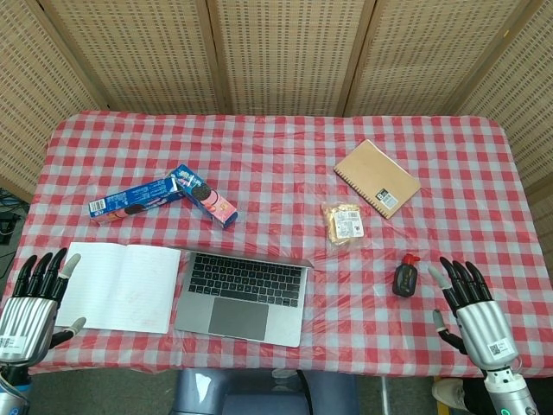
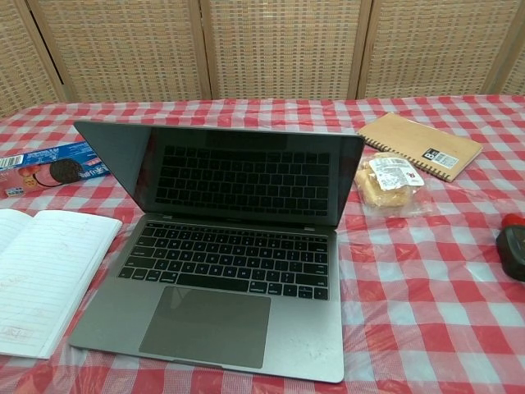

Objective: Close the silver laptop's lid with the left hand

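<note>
Left hand (image 1: 28,304) at the near left table edge, fingers spread and pointing away, holding nothing, touching nothing as far as the head view shows; it sits just beside the open notebook's (image 1: 121,286) left edge. Right hand (image 1: 471,307) at the near right edge, fingers likewise fanned out, empty, near the small dark bottle (image 1: 404,277) with a red cap but apart from it. Neither hand shows in the chest view.

Silver laptop (image 1: 244,292) lies near the table's front edge, centre-left, just right of the notebook. Lid is open, standing roughly upright with a slight forward lean; dark screen (image 2: 236,175) faces the robot and reflects the keyboard. Flat rectangular metal body, matte grey, black keys, large trackpad. Long axis runs left-right along the front edge, slightly skewed; hinge on the far side.

Table covered by a red-and-white checked cloth (image 1: 276,156), glossy as if under clear plastic. Open notebook has white lined pages. Two long blue and pink cookie boxes (image 1: 164,196) lie in a V behind it. Brown kraft spiral notebook (image 1: 377,178) far right, tilted. Clear-wrapped snack packet (image 1: 343,222) between it and the laptop; contents hard to tell, maybe bread. Woven cane screen panels (image 1: 285,52) behind the table.
</note>
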### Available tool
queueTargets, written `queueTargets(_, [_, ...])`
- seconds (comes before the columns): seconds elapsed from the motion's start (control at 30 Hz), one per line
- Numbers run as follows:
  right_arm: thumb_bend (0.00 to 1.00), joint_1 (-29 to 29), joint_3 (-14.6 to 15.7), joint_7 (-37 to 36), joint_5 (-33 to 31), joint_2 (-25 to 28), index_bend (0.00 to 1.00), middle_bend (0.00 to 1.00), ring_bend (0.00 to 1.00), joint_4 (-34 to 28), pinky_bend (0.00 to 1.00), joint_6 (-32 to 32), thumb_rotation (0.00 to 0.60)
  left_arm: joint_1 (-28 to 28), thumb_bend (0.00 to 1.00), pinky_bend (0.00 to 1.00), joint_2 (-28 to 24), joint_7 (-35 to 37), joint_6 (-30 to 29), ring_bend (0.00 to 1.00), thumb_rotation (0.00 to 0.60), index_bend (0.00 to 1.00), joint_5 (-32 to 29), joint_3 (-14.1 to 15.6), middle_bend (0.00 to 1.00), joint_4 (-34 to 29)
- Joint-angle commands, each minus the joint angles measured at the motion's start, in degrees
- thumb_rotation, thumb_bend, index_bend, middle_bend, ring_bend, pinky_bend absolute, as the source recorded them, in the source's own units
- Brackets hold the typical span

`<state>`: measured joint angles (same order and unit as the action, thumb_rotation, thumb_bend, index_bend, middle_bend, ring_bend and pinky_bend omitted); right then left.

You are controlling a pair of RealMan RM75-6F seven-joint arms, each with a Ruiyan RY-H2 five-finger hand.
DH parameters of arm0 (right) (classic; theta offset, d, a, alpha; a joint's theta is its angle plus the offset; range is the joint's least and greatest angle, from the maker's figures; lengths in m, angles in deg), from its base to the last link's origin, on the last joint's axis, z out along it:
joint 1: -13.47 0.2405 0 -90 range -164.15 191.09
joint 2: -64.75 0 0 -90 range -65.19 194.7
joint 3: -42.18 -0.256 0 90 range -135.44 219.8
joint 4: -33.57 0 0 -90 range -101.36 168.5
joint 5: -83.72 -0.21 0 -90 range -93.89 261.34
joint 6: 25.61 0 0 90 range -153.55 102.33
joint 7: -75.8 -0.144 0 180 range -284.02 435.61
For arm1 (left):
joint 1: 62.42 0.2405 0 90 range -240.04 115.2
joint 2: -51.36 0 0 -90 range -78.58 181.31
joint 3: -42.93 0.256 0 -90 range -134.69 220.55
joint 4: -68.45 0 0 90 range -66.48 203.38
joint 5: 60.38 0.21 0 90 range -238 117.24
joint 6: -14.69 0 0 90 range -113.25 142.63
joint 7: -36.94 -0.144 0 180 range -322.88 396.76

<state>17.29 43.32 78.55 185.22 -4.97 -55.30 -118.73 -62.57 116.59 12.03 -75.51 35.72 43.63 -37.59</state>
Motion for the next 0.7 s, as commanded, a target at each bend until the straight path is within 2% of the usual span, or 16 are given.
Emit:
queueTargets(0.03, [0.72,0.04,-0.03,-0.11,-0.1,0.0,0.03,0.0,0.0,-0.08,0.0,0.11,0.6,-0.66,0.1,0.0,-0.17,0.67,0.92,0.0,0.6,0.0,0.09,-0.09,0.0,-0.99])
queueTargets(0.13, [0.72,0.07,-0.13,-0.29,-0.2,0.07,0.03,0.0,0.0,-0.13,0.0,0.08,0.6,-1.57,0.37,0.0,-0.84,1.3,2.28,0.0,0.6,0.0,0.08,-0.21,0.0,-2.42])
queueTargets(0.2, [0.72,0.09,-0.17,-0.44,-0.17,0.1,0.03,0.0,0.0,-0.13,0.0,0.02,0.6,-2.18,0.7,0.0,-1.47,1.47,3.19,0.0,0.6,0.0,0.02,-0.34,0.0,-3.43])
queueTargets(0.27, [0.72,0.1,-0.19,-0.63,-0.12,0.14,0.03,0.0,0.0,-0.07,0.0,-0.05,0.6,-3.06,0.91,0.0,-2.39,1.51,4.43,0.0,0.6,0.0,-0.07,-0.6,0.0,-4.8])
queueTargets(0.3, [0.71,0.11,-0.21,-0.69,-0.1,0.14,0.03,0.0,0.0,-0.04,0.0,-0.08,0.6,-3.72,0.97,0.0,-2.98,1.6,5.36,0.0,0.6,0.0,-0.13,-0.77,0.0,-5.61])
queueTargets(0.37, [0.7,0.16,-0.22,-0.8,-0.16,0.14,0.04,0.0,0.0,0.03,0.0,0.02,0.6,-5.28,1.0,0.0,-4.41,1.86,7.9,0.0,0.6,0.0,-0.4,-0.97,0.0,-7.27])
queueTargets(0.53, [0.68,0.34,-0.35,-1.4,-0.57,0.11,0.04,0.0,0.0,0.28,0.0,0.4,0.6,-11.47,1.0,0.0,-10.58,6.53,18.7,0.0,0.6,0.0,-3.06,-1.27,0.0,-13.25])
queueTargets(0.7, [0.68,0.44,-0.52,-1.47,-0.85,0.05,0.05,0.0,0.0,0.52,0.0,0.56,0.6,-17.42,1.0,0.0,-13.98,6.96,27.0,0.0,0.6,0.0,-8.24,-3.83,0.0,-15.89])
